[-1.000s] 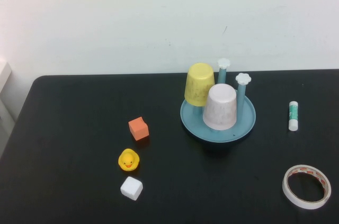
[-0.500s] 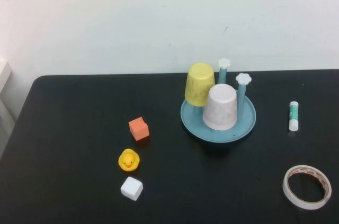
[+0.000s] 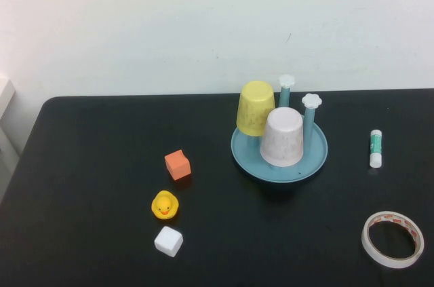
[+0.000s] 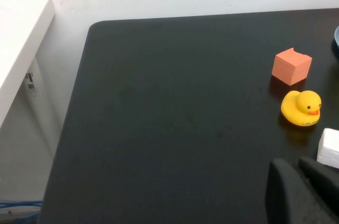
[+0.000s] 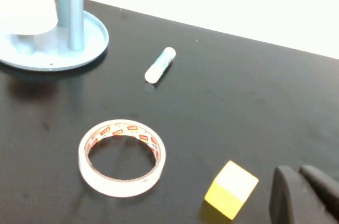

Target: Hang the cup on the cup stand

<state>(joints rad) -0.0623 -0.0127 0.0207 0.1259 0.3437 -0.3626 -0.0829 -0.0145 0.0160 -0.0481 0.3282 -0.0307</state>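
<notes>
Nothing has shifted since a second ago: every item sits where it was, and neither arm has entered the high view.

You are looking at a black table (image 3: 102,165) with a rounded corner, set against a plain off-white wall (image 3: 169,22). Take the cup stand (image 3: 279,158) as your landmark: its round teal dish rests on the table toward the wall. The cup (image 3: 283,137), pale pink, hangs mouth-down over one of the stand's posts, its rim inside the dish. A yellow cup (image 3: 255,108) is inverted on a post just behind and to the left of it, and two bare posts with white flower caps (image 3: 311,101) rise behind and to the right.

Left of the stand you have an orange cube (image 3: 178,164), then nearer you a rubber duck (image 3: 164,205) and a white cube (image 3: 168,241). Right of the stand lies a glue stick (image 3: 376,148), and nearer you than that a roll of tape (image 3: 392,239).

Your left gripper (image 4: 304,189) hovers over the table close by the white cube, fingers pressed together on nothing. Your right gripper (image 5: 307,195) hovers well apart from the stand, near the tape and beside a yellow block (image 5: 231,189), fingers likewise pressed together and empty.
</notes>
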